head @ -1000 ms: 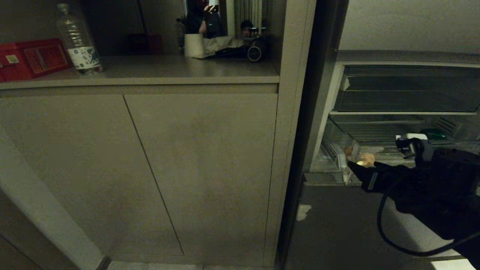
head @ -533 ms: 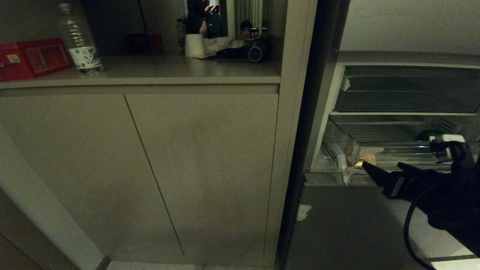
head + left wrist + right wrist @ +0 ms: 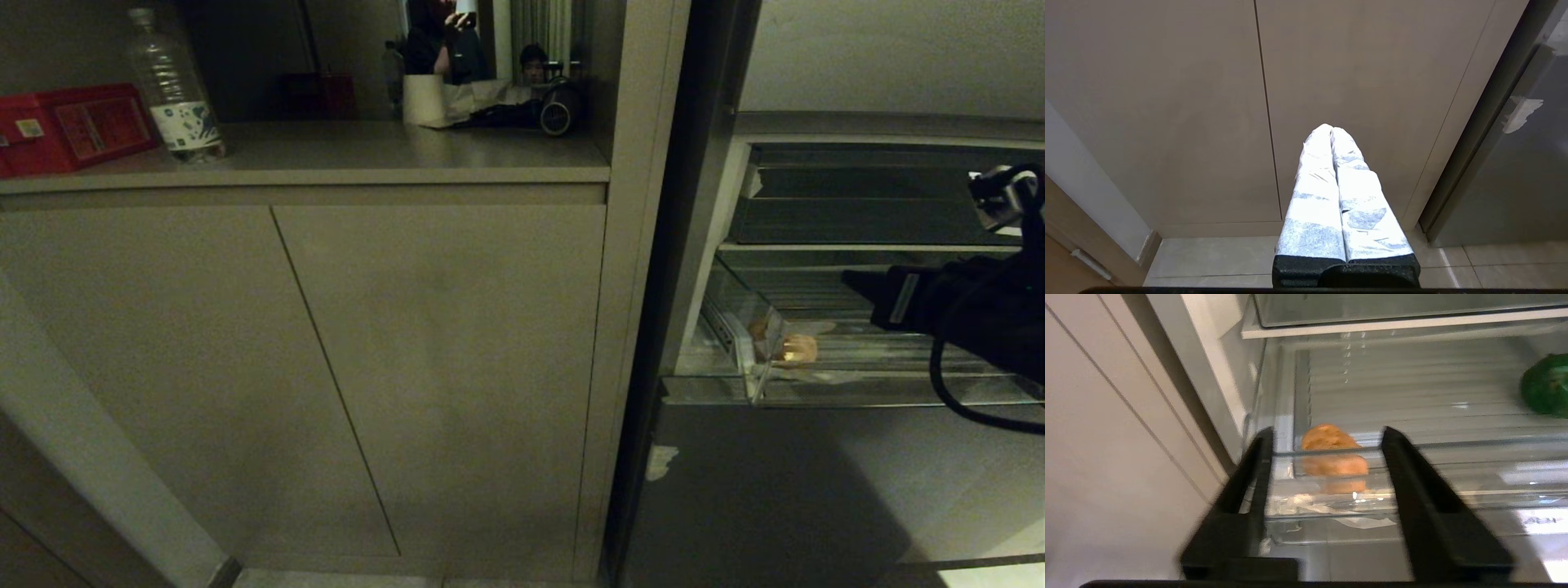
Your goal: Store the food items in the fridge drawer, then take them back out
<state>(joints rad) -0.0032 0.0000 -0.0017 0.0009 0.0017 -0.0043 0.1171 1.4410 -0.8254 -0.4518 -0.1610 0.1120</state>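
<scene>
The right tool hangs empty at the fridge drawer, its fingers half open and closing. The orange-tan bread piece lies in the drawer's front left corner against the clear lip, and the dark-green piece sits toward the back right. The left tool is pressed closed on nothing, low before the cabinet doors.

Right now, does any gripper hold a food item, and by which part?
No. The right gripper is open and empty; the bread lies in the drawer.
</scene>
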